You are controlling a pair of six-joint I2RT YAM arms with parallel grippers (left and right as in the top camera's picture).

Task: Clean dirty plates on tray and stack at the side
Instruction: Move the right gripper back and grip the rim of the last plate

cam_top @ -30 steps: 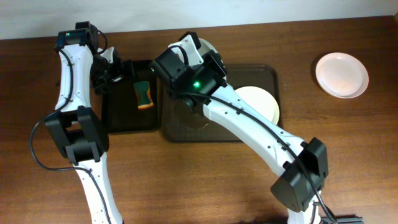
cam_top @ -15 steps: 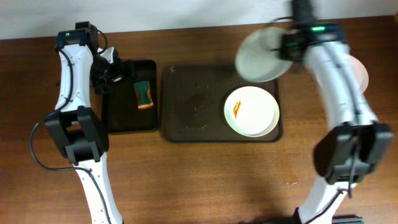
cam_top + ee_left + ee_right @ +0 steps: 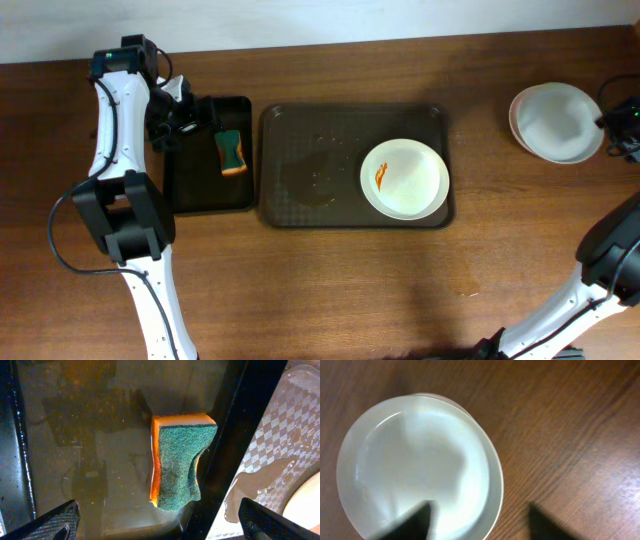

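On the dark brown tray (image 3: 300,130) lies one white plate (image 3: 405,178) with an orange smear, at the tray's right end. At the table's far right, a clean plate (image 3: 557,122) rests on top of another plate; the right wrist view shows the top plate (image 3: 415,465) from above. My right gripper (image 3: 608,121) is at that stack's right edge, open (image 3: 480,527), its fingers (image 3: 415,525) astride the rim with nothing gripped. Over the small black tray, my left gripper (image 3: 185,115) hangs open (image 3: 160,525) above the green and orange sponge (image 3: 180,460).
The black tray (image 3: 195,190) with the sponge (image 3: 232,152) sits just left of the brown tray. A puddle of water (image 3: 315,175) lies on the brown tray's left half. Bare wooden table runs along the front.
My right arm swung from the tray's left part to the far right with a plate, set it on the plate there, and its jaws opened. The left arm stayed still.
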